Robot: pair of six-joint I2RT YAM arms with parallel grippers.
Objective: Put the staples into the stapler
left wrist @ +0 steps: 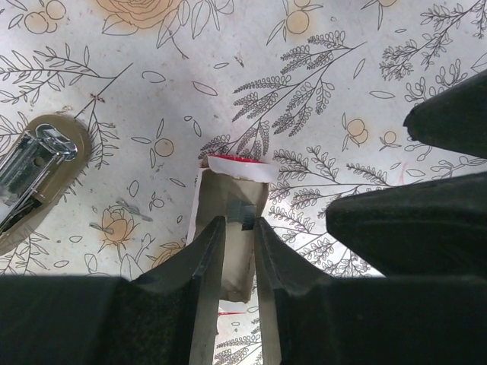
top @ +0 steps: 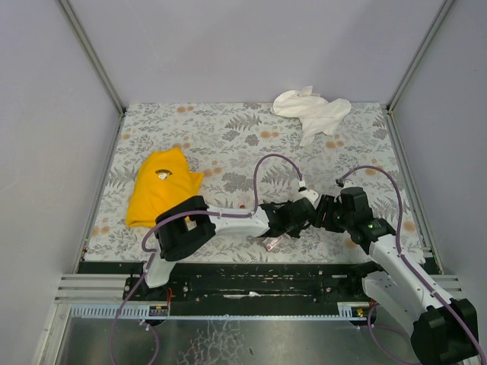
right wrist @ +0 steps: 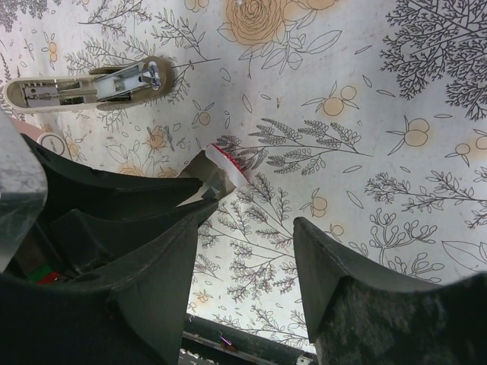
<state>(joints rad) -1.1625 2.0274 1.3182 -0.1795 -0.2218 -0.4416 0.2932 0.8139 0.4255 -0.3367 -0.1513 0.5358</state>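
Observation:
There is a grey-brown cardboard tray [left wrist: 228, 190] with a red and white end. A short dark grey strip of staples sits between my left fingertips. My left gripper [left wrist: 240, 224] is shut on the staples just above the patterned table. The tray also shows in the right wrist view [right wrist: 222, 169], sticking out from the left fingers. The small beige stapler [right wrist: 84, 87] lies open on the table with its silvery channel showing, left of the tray [left wrist: 34, 175] and near the front edge [top: 272, 242]. My right gripper [right wrist: 257, 217] is open and empty, close to the right of my left gripper [top: 304, 209].
A yellow cloth [top: 160, 190] lies at the left of the table. A white cloth [top: 312, 110] lies at the back right. The table's black front rail [top: 251, 270] runs in front of the stapler. Grey walls close in three sides.

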